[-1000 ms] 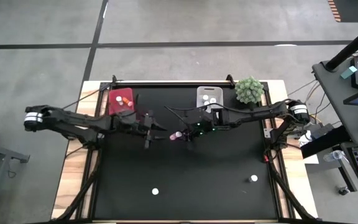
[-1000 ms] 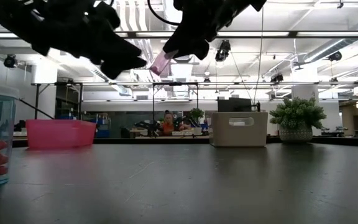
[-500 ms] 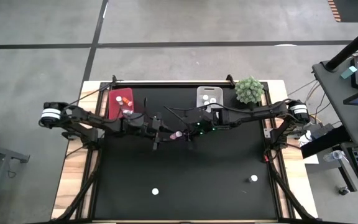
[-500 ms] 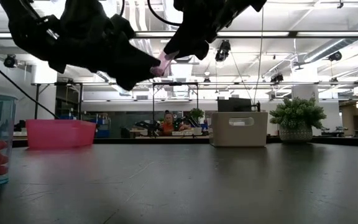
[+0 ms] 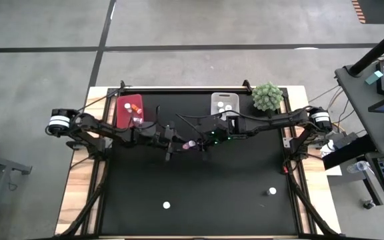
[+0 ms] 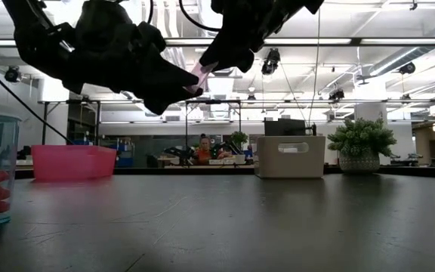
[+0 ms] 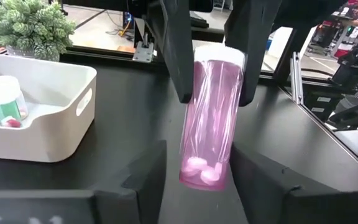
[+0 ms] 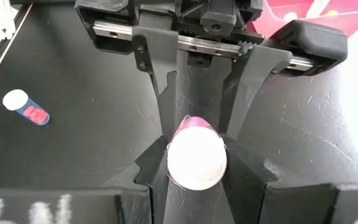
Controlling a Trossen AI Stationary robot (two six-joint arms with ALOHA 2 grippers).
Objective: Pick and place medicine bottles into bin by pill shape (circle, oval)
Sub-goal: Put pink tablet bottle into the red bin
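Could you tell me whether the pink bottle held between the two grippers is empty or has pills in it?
Not empty: the pink bottle is see-through, and a few pale pills lie at the end away from its white cap.

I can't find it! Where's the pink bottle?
The pink bottle hangs in the air over the table's middle, between the right gripper at its cap and the left gripper, between the pink bin and white bin.

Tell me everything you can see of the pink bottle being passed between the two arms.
The pink bottle is a small clear-pink plastic vial with a ribbed white cap and a few pale pink pills lying at its bottom. It hangs in the air above the table's middle, between the red and the white bin. The right gripper clamps it just under the cap. The left gripper has its fingers on both sides of the lower body, close to it; whether they press on it I cannot tell.
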